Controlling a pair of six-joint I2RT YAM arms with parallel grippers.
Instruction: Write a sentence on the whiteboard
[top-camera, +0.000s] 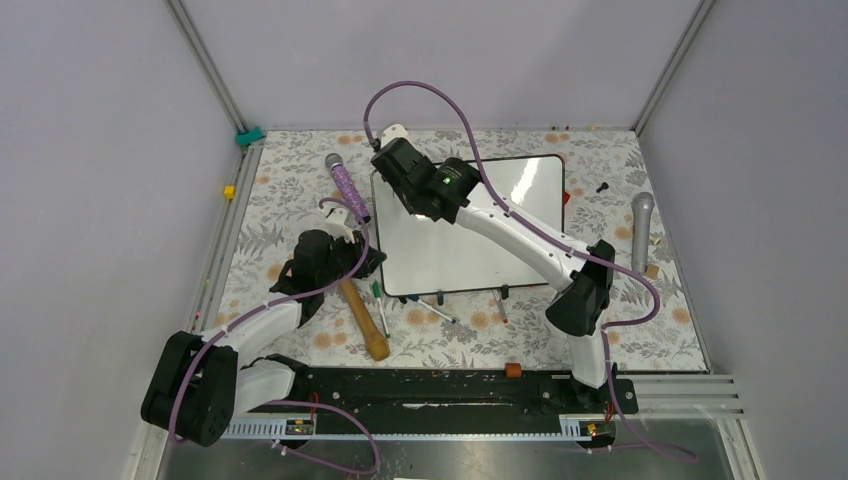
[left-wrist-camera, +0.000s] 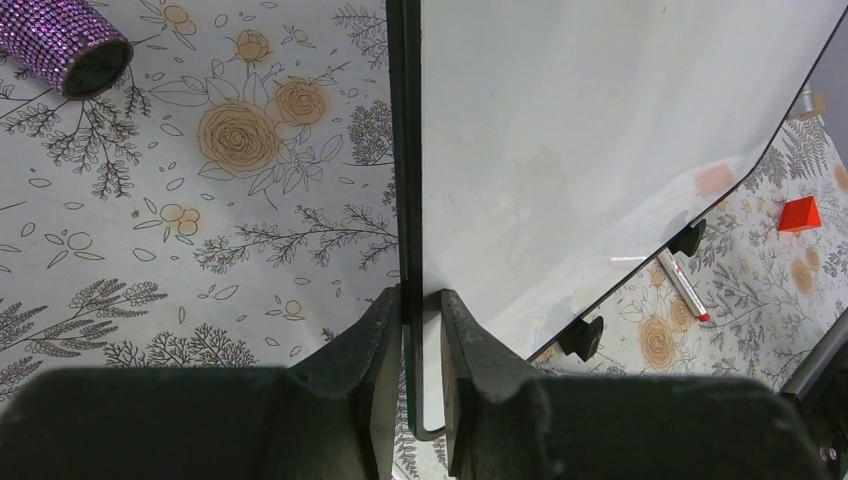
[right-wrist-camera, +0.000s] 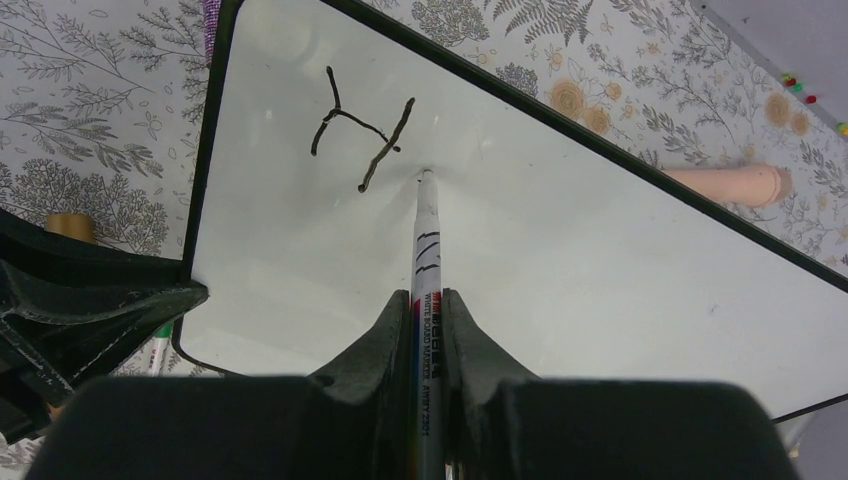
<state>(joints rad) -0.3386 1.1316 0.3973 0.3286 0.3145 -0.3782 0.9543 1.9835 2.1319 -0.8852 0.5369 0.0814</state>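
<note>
Right wrist view: our right gripper (right-wrist-camera: 427, 302) squeezed shut on marker (right-wrist-camera: 426, 235), tip touching whiteboard (right-wrist-camera: 620, 270) just beside sentence (right-wrist-camera: 362, 130), so far one H. Left gripper (left-wrist-camera: 422, 305) nearly closed, pinching whiteboard's left edge at table (top-camera: 300, 190) centre. We judge task barely begun: remaining words unwritten.

"H" (right-wrist-camera: 362, 130) on whiteboard (right-wrist-camera: 600, 260) (marker (right-wrist-camera: 428, 240) print too small)

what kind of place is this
Most likely a robot lab test cell: plain grey walls and metal frame posts box in the table, the left arm and right arm are bolted to a rail, and staged props, a golden-brown microphone and a purple microphone, lie by the whiteboard.
</note>
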